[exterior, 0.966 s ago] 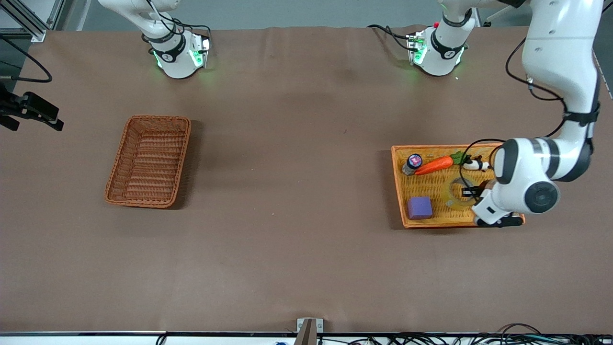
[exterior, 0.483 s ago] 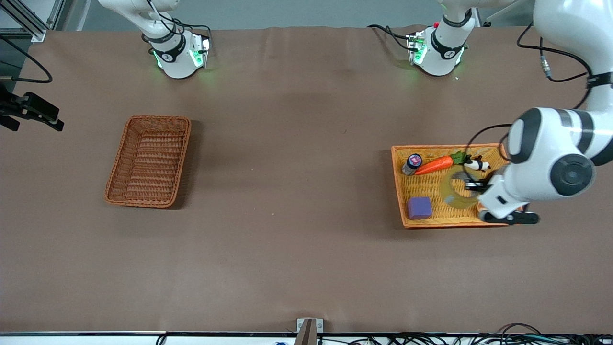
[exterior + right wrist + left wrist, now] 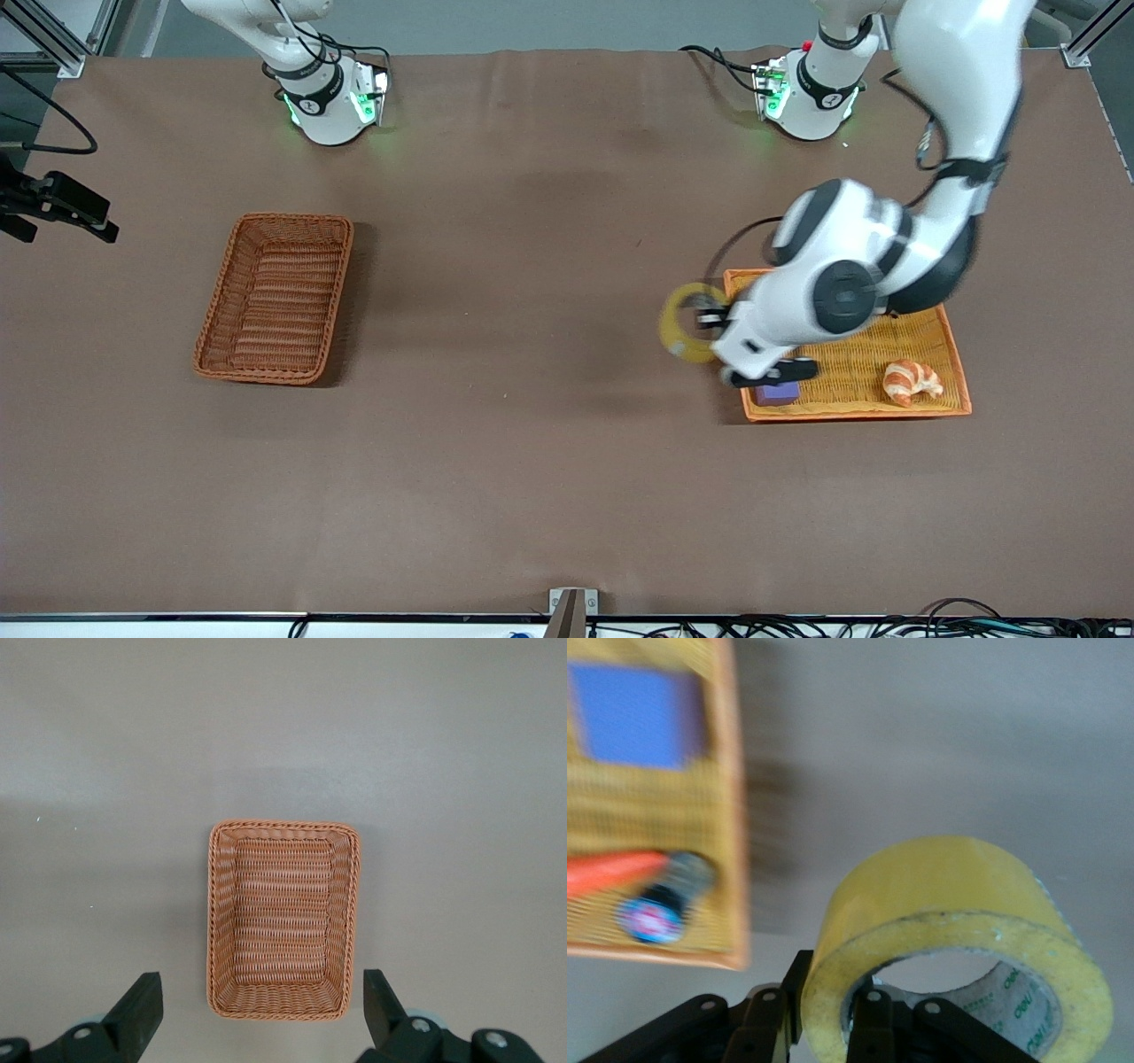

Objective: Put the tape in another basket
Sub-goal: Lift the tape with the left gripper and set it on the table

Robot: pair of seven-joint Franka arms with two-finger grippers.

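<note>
One roll carried, one basket waiting.
The left gripper (image 3: 709, 321) clamps the tape (image 3: 684, 322) above the tabletop (image 3: 532, 266); the basket (image 3: 275, 298) lies well away toward the right arm's end, under the wide-open right gripper (image 3: 261, 1014).

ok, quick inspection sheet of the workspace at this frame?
Surface: brown table cover, flat, faint creases.
Job's things: tape held off the table, just past the orange basket rim; reddish wicker basket toward the right arm's end, nothing in it.
Clutter: purple block and croissant in the orange basket; carrot and small bottle in it too.
Grippers: left tool shut on the tape's wall; right tool open, waiting over the wicker basket.
Cables: bundle along the table's near edge.
Surroundings: grey metal bracket at the table's edge.
</note>
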